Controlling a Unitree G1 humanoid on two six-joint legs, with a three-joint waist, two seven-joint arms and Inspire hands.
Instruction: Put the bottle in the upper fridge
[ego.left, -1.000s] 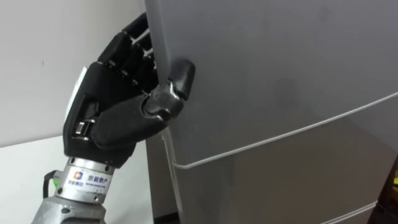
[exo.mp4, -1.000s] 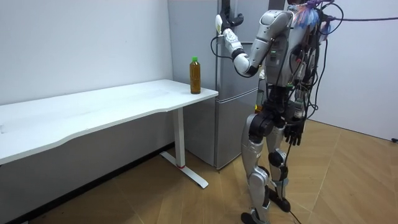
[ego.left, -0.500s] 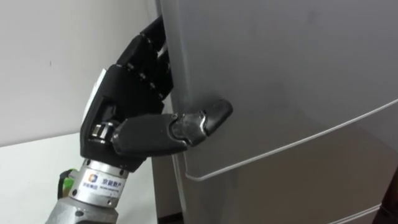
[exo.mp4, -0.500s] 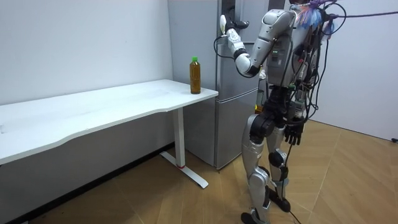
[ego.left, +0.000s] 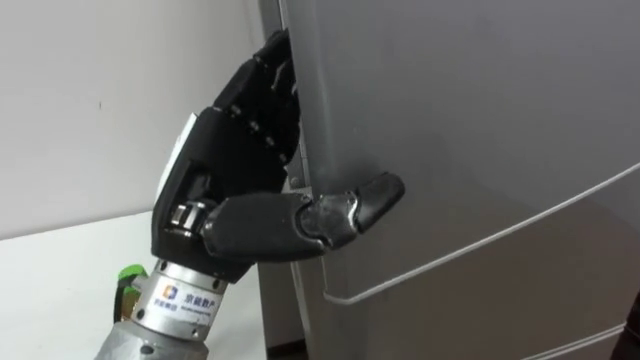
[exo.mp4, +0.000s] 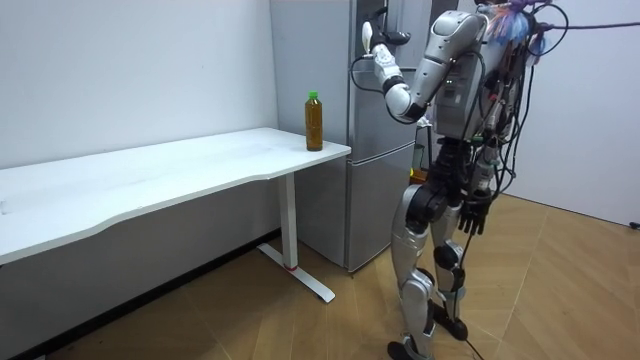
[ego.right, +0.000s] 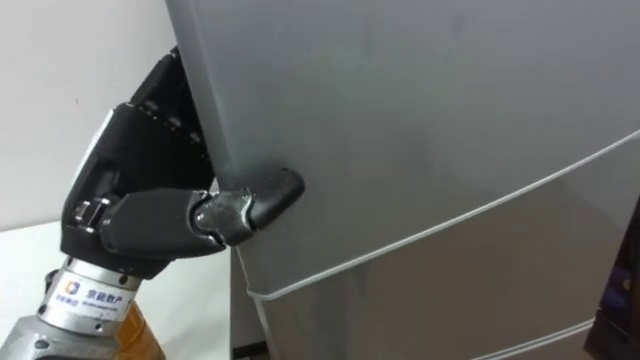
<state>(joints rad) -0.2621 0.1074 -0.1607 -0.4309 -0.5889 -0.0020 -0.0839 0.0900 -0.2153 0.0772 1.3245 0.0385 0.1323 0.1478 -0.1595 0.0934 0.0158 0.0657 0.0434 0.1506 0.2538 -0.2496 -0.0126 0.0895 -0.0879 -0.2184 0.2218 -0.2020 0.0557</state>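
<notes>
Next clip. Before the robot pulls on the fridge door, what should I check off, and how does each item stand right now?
1. Grip: ok, left hand has fingers behind the upper door edge, thumb on its front.
2. Opening: cannot tell whether that door is ajar.
3. Target: ok, bottle stands upright on the table corner beside the fridge.
4. Spare hand: ok, right hand hangs free by the thigh.
5. Swing room: cannot tell.

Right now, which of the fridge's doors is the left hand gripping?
The upper door: the left hand wraps its side edge, thumb on the front, above the seam that parts it from the lower door.
</notes>
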